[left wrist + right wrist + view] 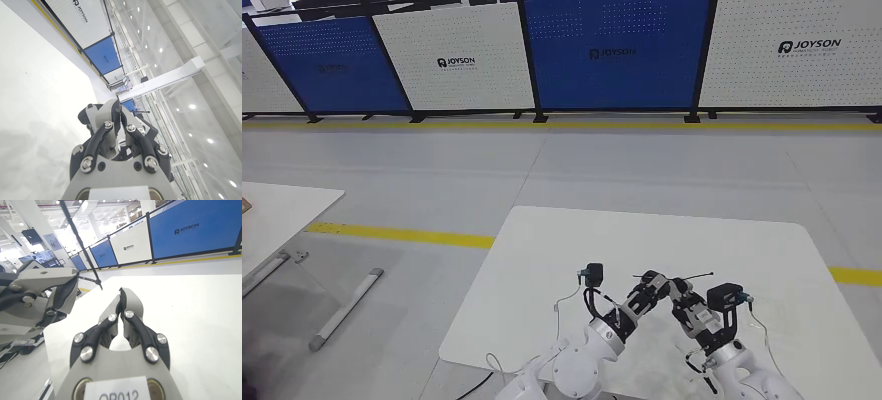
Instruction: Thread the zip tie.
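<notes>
The black zip tie (79, 240) is held up above the white table (179, 306). My left gripper (76, 275) is shut on a short end of it. From there the tie runs to its small head (98, 282), and a long strap rises steeply away from the head. In the left wrist view, my left gripper (118, 108) pinches a thin black piece, and the strap (143, 112) sticks out beyond it. My right gripper (121, 291) is shut just beside the head, apart from it, with nothing seen between its fingers. In the top view both grippers meet near the zip tie (697, 274).
The white table (642, 240) is bare around the arms, and its front edge is close below them. A second white table (282, 210) stands far off to the left. Blue and white partition panels (612, 50) line the far side of the floor.
</notes>
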`<state>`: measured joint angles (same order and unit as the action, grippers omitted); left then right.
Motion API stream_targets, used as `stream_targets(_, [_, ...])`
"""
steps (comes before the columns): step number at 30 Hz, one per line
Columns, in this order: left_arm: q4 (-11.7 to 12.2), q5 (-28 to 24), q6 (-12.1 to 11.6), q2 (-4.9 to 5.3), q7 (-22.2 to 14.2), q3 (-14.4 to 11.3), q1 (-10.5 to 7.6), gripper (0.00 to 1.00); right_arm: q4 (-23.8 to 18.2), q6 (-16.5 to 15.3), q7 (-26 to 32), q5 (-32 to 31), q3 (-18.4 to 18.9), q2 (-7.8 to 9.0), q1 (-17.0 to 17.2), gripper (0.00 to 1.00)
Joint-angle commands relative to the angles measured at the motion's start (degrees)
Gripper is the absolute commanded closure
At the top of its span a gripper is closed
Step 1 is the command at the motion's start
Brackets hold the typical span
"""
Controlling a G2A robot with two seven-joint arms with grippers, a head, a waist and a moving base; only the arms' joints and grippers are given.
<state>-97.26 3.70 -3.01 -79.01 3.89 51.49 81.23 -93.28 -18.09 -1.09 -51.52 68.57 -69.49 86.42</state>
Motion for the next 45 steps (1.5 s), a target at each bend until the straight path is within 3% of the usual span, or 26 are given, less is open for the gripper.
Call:
stream_targets(1, [0.1, 0.56, 0.43, -0.04, 0.43, -0.07, -0.07, 1.0, -0.21, -0.37, 0.08, 0.15, 0.19, 0.03, 0.17, 0.91])
stream_targets(2, [0.11, 0.54, 0.5, -0.07, 0.46, -0.16, -0.09, 1.0, -0.31, -0.55, 0.29, -0.08, 0.28, 0.07, 0.23, 0.78])
stream_targets(4, [0.19, 0.67, 0.7, -0.12, 0.38, -0.33, -0.22, 1.0, -0.58, -0.65, 0.59, -0.56, 0.45, 0.12, 0.44, 0.7])
stream_targets(14, [0.17, 1.28, 1.3, -0.23, 0.05, -0.65, -0.4, 1.0, -1.71, -0.24, 0.15, -0.72, 1.09, 0.13, 1.18, 0.76])
stream_targets(26, [0.78, 1.55, 1.59, -0.41, 0.3, -0.86, -0.64, 1.0, -3.2, -0.38, -0.05, -1.3, 1.59, 0.17, 1.95, 0.73])
stream_targets(35, [1.14, 1.92, 1.73, -0.52, 0.0, -1.12, -0.83, 1.0, -2.95, -0.68, -0.85, -0.55, 1.98, 0.09, 2.01, 0.8])
stream_targets(38, [1.07, 1.93, 1.68, -0.53, 0.09, -1.02, -0.75, 1.0, -2.89, -0.65, -0.89, -0.47, 1.98, 0.06, 1.97, 1.0])
stream_targets(45, [0.94, 1.98, 1.52, -0.55, 0.16, -0.88, -0.56, 1.0, -2.41, -0.92, -0.82, 0.02, 1.89, -0.04, 1.79, 1.0])
